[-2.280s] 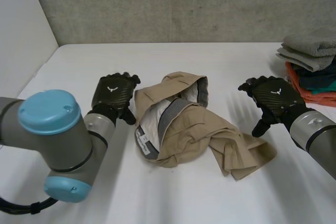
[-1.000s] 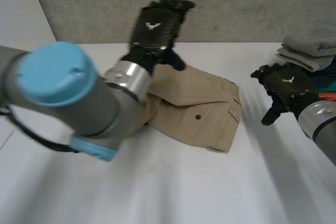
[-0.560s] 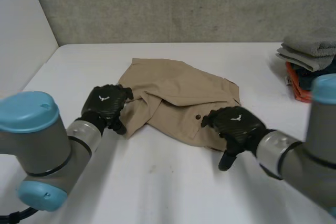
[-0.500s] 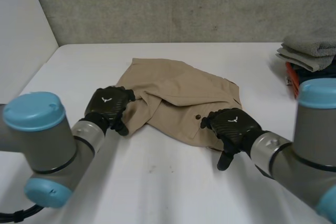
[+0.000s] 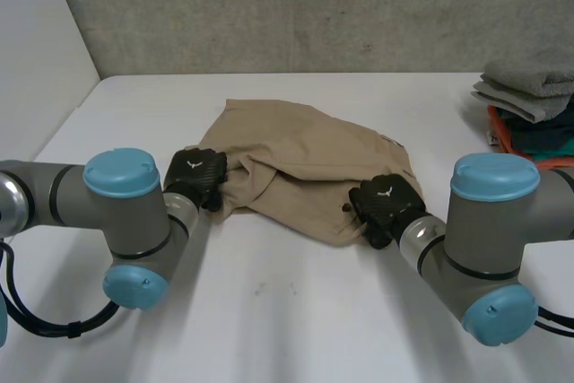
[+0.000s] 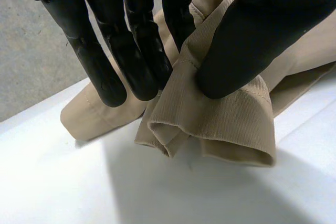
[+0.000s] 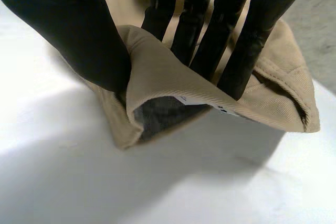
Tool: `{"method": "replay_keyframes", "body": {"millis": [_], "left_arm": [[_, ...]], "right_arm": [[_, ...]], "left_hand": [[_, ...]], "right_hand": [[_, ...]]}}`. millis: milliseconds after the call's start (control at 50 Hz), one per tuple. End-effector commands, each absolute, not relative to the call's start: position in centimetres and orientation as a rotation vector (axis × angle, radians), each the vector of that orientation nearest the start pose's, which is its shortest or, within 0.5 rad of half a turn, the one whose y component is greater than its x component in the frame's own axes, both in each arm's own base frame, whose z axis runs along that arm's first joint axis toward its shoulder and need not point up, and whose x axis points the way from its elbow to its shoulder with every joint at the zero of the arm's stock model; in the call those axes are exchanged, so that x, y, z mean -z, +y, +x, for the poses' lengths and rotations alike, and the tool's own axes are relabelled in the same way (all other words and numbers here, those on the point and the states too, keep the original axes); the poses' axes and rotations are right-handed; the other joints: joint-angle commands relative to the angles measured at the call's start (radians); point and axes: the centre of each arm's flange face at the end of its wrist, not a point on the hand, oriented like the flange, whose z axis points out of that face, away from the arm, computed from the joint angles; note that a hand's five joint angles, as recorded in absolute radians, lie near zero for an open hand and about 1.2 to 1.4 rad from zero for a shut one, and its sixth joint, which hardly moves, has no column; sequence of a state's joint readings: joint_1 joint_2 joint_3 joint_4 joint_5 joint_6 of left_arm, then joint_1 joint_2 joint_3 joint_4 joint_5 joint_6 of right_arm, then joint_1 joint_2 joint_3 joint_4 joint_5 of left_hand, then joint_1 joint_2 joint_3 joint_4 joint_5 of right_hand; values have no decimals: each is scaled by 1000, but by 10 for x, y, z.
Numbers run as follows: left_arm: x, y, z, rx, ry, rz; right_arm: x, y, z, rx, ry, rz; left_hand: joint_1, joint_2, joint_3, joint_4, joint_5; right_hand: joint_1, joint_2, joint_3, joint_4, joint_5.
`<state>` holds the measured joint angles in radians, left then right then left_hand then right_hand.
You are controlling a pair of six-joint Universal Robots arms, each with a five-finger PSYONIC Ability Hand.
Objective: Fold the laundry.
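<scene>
folding looks barely begun: tan trousers point(image 5: 305, 154) lie rumpled mid-tabletop point(image 5: 287, 320), left hand point(image 5: 199, 175) pinching their bunched near-left edge, right hand point(image 5: 384, 201) pinching the near-right edge, with flattening and every fold left to do.

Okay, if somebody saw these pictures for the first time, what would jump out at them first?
The crumpled tan garment in the middle of the white table, gripped from both sides by black hands. The left hand pinches a bunched edge on the garment's left side, and the right hand pinches its near right edge. After that, the stack of folded cloths at the table's far right.
</scene>
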<state>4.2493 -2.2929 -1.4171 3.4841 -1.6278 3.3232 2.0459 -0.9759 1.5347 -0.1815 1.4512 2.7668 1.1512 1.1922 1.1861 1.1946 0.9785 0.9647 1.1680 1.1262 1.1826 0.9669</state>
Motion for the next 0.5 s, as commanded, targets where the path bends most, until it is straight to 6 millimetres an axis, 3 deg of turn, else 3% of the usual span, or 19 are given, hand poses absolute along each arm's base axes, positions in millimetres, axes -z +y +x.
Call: {"method": "replay_keyframes", "body": {"millis": [20, 200, 320, 340, 380, 400, 440, 500], "left_arm": [[-166, -306, -296, 2155, 2297, 792], [-271, -279, -285, 2444, 2078, 718], [-329, -247, -275, 2552, 1998, 737], [-348, -237, -272, 2600, 1958, 736], [-366, -227, -268, 2654, 1908, 732], [-384, -218, -264, 2712, 1850, 713], [-401, -209, -260, 2773, 1786, 692], [-427, -201, -251, 2859, 1689, 624]], "right_arm": [[-166, -272, 294, 1854, 2126, -1088], [-224, -278, 285, 2031, 2038, -1155], [-309, -259, 270, 2156, 1935, -1150], [-318, -257, 268, 2169, 1919, -1148], [-337, -253, 266, 2208, 1864, -1141], [-359, -250, 263, 2269, 1796, -1124], [-389, -242, 260, 2360, 1689, -1092], [-413, -234, 255, 2443, 1614, -1059]], "left_hand": [[245, 204, 210, 202, 243], [245, 204, 210, 202, 243], [245, 204, 210, 202, 243], [245, 204, 210, 202, 243], [245, 204, 210, 202, 243], [245, 204, 210, 202, 243], [245, 204, 210, 202, 243], [245, 204, 210, 202, 243]], "right_hand": [[432, 228, 270, 214, 255], [432, 228, 270, 214, 255], [432, 228, 270, 214, 255], [432, 228, 270, 214, 255], [432, 228, 270, 214, 255], [432, 228, 270, 214, 255], [432, 228, 270, 214, 255], [432, 228, 270, 214, 255]]}}
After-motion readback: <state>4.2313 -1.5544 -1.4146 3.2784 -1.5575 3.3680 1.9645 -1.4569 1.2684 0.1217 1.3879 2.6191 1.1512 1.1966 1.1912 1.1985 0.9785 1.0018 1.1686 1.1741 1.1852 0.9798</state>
